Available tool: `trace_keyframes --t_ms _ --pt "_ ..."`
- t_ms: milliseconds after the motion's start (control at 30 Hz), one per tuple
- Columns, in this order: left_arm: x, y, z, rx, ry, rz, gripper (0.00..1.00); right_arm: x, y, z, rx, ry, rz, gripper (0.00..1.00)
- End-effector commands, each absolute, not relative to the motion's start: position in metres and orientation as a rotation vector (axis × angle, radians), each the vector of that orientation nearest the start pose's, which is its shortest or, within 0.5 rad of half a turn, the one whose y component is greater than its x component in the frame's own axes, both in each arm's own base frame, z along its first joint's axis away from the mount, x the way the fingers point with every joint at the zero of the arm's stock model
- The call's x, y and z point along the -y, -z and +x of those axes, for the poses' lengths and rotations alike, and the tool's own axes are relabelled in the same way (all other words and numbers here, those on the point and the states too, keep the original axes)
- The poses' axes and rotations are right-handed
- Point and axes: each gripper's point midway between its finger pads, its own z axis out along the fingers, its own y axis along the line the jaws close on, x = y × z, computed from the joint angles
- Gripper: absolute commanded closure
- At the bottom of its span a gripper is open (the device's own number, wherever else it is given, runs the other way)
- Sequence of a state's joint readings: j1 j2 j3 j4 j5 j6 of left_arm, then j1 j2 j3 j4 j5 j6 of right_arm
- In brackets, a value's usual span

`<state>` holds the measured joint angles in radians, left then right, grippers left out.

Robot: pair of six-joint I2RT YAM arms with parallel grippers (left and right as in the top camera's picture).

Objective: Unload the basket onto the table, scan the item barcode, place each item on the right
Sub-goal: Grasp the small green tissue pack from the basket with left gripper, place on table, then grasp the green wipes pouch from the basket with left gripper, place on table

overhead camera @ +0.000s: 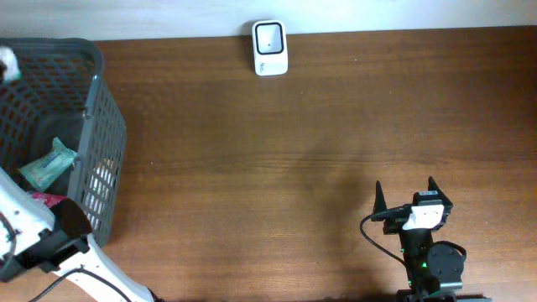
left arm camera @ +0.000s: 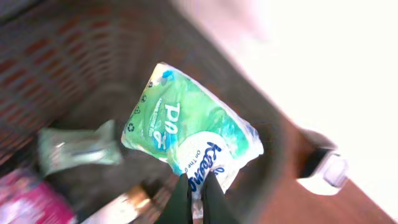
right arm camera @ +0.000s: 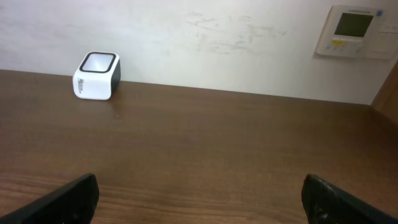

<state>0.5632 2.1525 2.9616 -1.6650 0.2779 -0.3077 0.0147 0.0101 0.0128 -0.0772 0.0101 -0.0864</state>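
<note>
- Item: green-and-white soft plastic tissue pack [left arm camera: 186,124], held up in the air by the left hand, over the dark grey slatted plastic basket [overhead camera: 105,126] at the left end of the brown wooden surface [overhead camera: 294,168].
- Left hand [left arm camera: 198,186]: fingers together, pinched on the lower edge of the pack, which spreads up and away from the fingertips.
- Right hand [right arm camera: 200,198]: fingers wide apart and holding nothing, low over the surface at the near right, well apart from the basket.
- Reader: small white box scanner with a dark window [overhead camera: 269,48], upright at the far edge by the wall, well apart from the basket.
- Basket contents: pale green wrapped packet [left arm camera: 78,149] and pink packet [left arm camera: 25,202], below the pack, not gripped.
- Handling, in our judgement: the grip is on thin film at one edge. We would move slowly and straight over the basket wall, let the pack hang without swinging, then turn its barcode face to the scanner window. We cannot see the barcode here.
</note>
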Motion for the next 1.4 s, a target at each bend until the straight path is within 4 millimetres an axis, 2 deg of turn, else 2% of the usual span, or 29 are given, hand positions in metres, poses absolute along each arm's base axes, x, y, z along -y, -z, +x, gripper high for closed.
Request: trace_keyframes --t_ms 0,33,100,167,267,367,433,500,533,567,633,667,700,767,833,867,933,967,1000,1033,1067,1100,1133,1167,1200,1233,1267,1333,1367 --pt "-0.111 -0.425 0.413 -2.144 0.587 -0.555 1.00 -0.003 -0.155 0.246 -1.649 0.062 -0.082 0.01" --pt "-0.086 -0.429 0.417 -2.152 0.652 -0.474 1.00 -0.003 -0.155 0.246 -1.649 0.062 -0.082 0.01" --pt "-0.022 -0.426 0.426 -2.212 0.700 -0.265 1.00 -0.003 -0.155 0.246 -1.649 0.062 -0.082 0.01" --pt "0.033 -0.407 0.435 -2.314 0.585 -0.160 1.00 -0.003 -0.155 0.246 -1.649 0.062 -0.082 0.01" --pt "0.111 -0.350 0.437 -2.519 0.367 0.009 1.00 -0.003 -0.155 0.246 -1.649 0.062 -0.082 0.01" --pt "0.191 -0.264 0.435 -2.724 0.311 0.223 1.00 -0.003 -0.155 0.246 -1.649 0.062 -0.082 0.01" --pt "0.218 -0.224 0.434 -2.790 0.302 0.297 1.00 -0.003 -0.155 0.246 -1.649 0.062 -0.082 0.01" --pt "0.252 -0.164 0.425 -2.853 0.287 0.399 1.00 -0.003 -0.155 0.246 -1.649 0.062 -0.082 0.01" --pt "0.262 -0.143 0.424 -2.848 0.265 0.432 1.00 -0.003 -0.155 0.246 -1.649 0.062 -0.082 0.01" --pt "0.261 -0.131 0.433 -2.817 0.186 0.429 0.98 -0.003 -0.155 0.246 -1.649 0.062 -0.082 0.01" --pt "0.254 -0.125 0.447 -2.763 0.093 0.408 0.96 -0.003 -0.155 0.246 -1.649 0.062 -0.082 0.01" --pt "0.258 -0.127 0.458 -2.699 0.082 0.488 0.91 -0.003 -0.155 0.246 -1.649 0.062 -0.082 0.01" --pt "0.262 -0.131 0.465 -2.645 0.080 0.564 0.77 -0.003 -0.155 0.246 -1.649 0.062 -0.082 0.02" --pt "0.263 -0.131 0.467 -2.635 0.079 0.581 0.13 -0.003 -0.155 0.246 -1.649 0.062 -0.082 0.01" --pt "0.263 -0.137 0.466 -2.631 0.080 0.580 0.11 -0.003 -0.155 0.246 -1.649 0.062 -0.082 0.01" --pt "0.262 -0.159 0.467 -2.599 0.094 0.567 0.11 -0.003 -0.155 0.246 -1.649 0.062 -0.082 0.01" --pt "0.250 -0.213 0.471 -2.517 0.121 0.513 0.11 -0.003 -0.155 0.246 -1.649 0.062 -0.082 0.01" --pt "0.231 -0.260 0.475 -2.442 0.138 0.447 0.07 -0.003 -0.155 0.246 -1.649 0.062 -0.082 0.02" --pt "0.196 -0.314 0.477 -2.352 0.142 0.350 0.02 -0.003 -0.155 0.246 -1.649 0.062 -0.082 0.01" --pt "0.142 -0.364 0.474 -2.272 0.113 0.219 0.01 -0.003 -0.155 0.246 -1.649 0.062 -0.082 0.01" --pt "0.104 -0.384 0.469 -2.242 0.076 0.133 0.01 -0.003 -0.155 0.246 -1.649 0.062 -0.082 0.01" --pt "0.071 -0.394 0.464 -2.231 0.035 0.057 0.00 -0.003 -0.155 0.246 -1.649 0.062 -0.082 0.01" --pt "0.009 -0.399 0.455 -2.243 -0.039 -0.088 0.01 -0.003 -0.155 0.246 -1.649 0.062 -0.082 0.01" --pt "-0.037 -0.392 0.447 -2.274 -0.109 -0.205 0.03 -0.003 -0.155 0.246 -1.649 0.062 -0.082 0.01" --pt "-0.095 -0.368 0.434 -2.349 -0.217 -0.365 0.11 -0.003 -0.155 0.246 -1.649 0.062 -0.082 0.01" --pt "-0.127 -0.345 0.426 -2.413 -0.273 -0.459 0.11 -0.003 -0.155 0.246 -1.649 0.062 -0.082 0.01" --pt "-0.154 -0.316 0.421 -2.468 -0.288 -0.594 0.09 -0.003 -0.155 0.246 -1.649 0.062 -0.082 0.01" --pt "-0.190 -0.262 0.412 -2.567 -0.308 -0.763 0.07 -0.003 -0.155 0.246 -1.649 0.062 -0.082 0.01" --pt "-0.210 -0.228 0.406 -2.626 -0.346 -0.861 0.07 -0.003 -0.155 0.246 -1.649 0.062 -0.082 0.01"
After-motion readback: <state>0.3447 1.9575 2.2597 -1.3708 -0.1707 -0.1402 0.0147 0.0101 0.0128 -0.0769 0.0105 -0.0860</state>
